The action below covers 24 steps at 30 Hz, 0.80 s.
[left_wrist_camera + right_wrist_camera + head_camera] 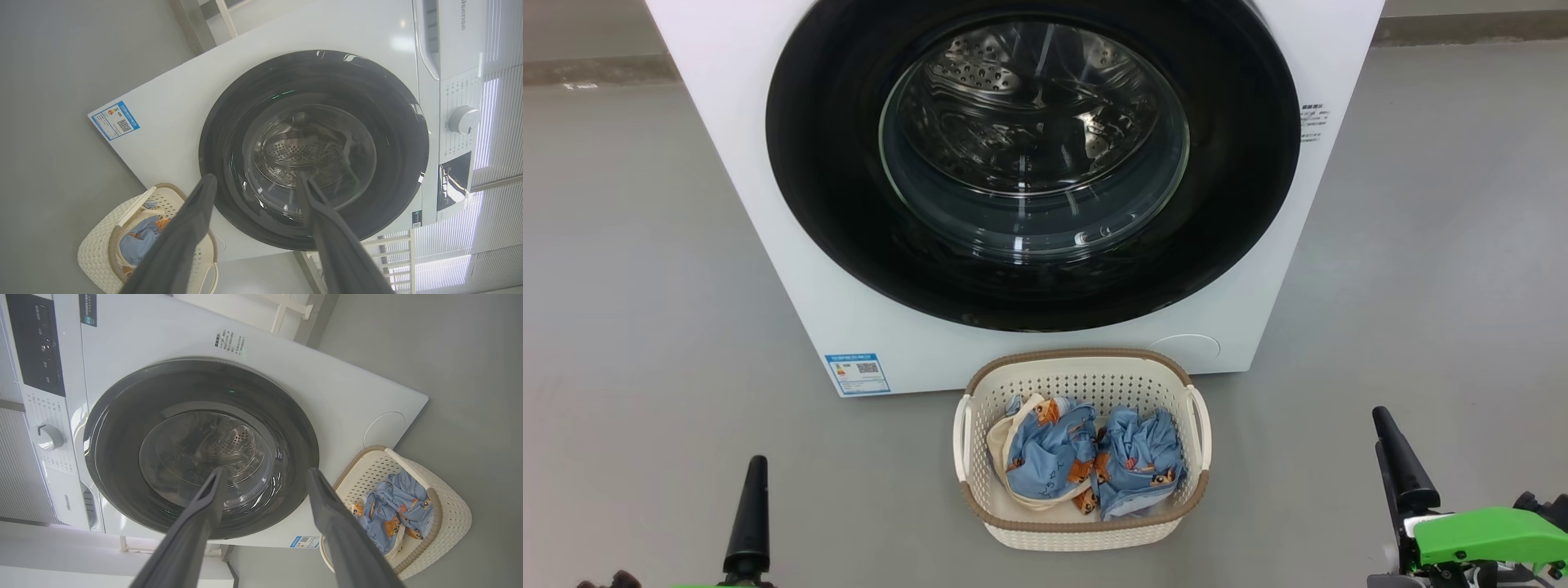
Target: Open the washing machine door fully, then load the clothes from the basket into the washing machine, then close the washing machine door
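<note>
Squarely, the shut washing machine door faces outward, basket lying crosswise before it, left pincer and right pincer spread.

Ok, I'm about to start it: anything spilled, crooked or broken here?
Nothing stands out. The washing machine door sits shut, the basket stands upright on the floor before it, and the clothes lie crumpled inside, none over the rim. The left gripper and right gripper are open and empty.

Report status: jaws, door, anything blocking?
Left gripper, right gripper: jaws open, empty. Washing machine door shut. Clothes in basket, on floor just below door.
</note>
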### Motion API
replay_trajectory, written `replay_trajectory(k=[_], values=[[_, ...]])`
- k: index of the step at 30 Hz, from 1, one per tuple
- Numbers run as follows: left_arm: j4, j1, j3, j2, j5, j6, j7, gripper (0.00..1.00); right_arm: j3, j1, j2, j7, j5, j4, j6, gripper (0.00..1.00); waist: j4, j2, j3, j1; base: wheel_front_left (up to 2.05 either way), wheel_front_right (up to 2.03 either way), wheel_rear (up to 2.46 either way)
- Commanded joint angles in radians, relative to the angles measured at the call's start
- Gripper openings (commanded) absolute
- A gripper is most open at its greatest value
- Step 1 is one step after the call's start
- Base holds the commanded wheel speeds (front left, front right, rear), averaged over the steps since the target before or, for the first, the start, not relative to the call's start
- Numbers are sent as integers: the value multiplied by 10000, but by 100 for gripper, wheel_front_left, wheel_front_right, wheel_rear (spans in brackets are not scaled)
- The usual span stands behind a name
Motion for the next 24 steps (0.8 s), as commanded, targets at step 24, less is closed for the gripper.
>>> replay_trajectory(k=[24], values=[[-490, -457, -45, 295, 3491, -131, -615, 100, 256, -563, -375, -519, -3587, -720, 28, 100, 62, 0, 22, -1, 0, 0, 0]])
